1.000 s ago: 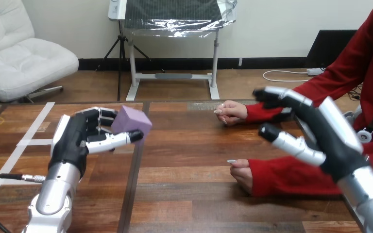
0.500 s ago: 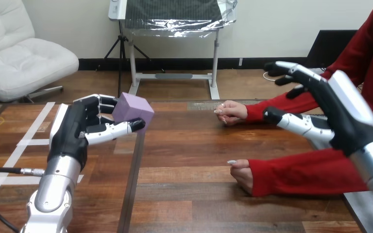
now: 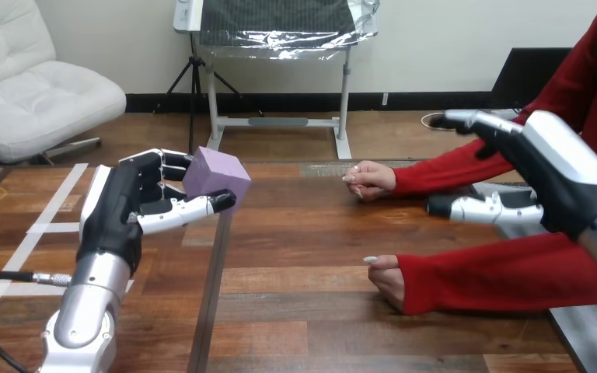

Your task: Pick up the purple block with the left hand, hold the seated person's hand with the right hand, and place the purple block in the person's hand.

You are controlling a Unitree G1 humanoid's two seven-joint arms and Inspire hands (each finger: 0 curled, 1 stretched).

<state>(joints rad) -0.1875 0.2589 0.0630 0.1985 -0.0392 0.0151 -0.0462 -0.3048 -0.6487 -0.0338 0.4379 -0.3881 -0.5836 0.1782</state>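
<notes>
Head view: one purple block, two robot hands, two hands of a seated person, one wooden bench.
Purple block (image 3: 216,175): lifted clear of the bench and tilted with one corner uppermost; it is the landmark for every entry below.
Left robot hand (image 3: 128,210): directly left of the block and touching it. The fingers are curled against the block's left side and the thumb lies across its near face, so the block is pinched between them. The silver forearm runs from the hand down to the bottom edge.
Right robot hand (image 3: 544,179): far to the right of the block, well apart from it. The fingers are stretched straight and point toward the block, with the thumb spread away beneath them. Nothing is in its grasp.
Person's upper hand (image 3: 369,179): right of the block, between it and the right robot hand. It is loosely curled at the bench's far edge, apart from both robot hands.
Upper hand's sleeve (image 3: 443,169): passes between the right robot hand's fingers and thumb as seen from here; whether they touch cannot be told.
Person's lower hand (image 3: 387,278): right of the block and lower, curled, resting on the bench.
Bench (image 3: 295,311): brown wooden planks, lying under the block and both of the person's hands.
Dark seam (image 3: 214,287): runs from beneath the block down to the bottom edge.
White tape (image 3: 50,227): strips on the bench left of the block, beyond the left robot hand.
</notes>
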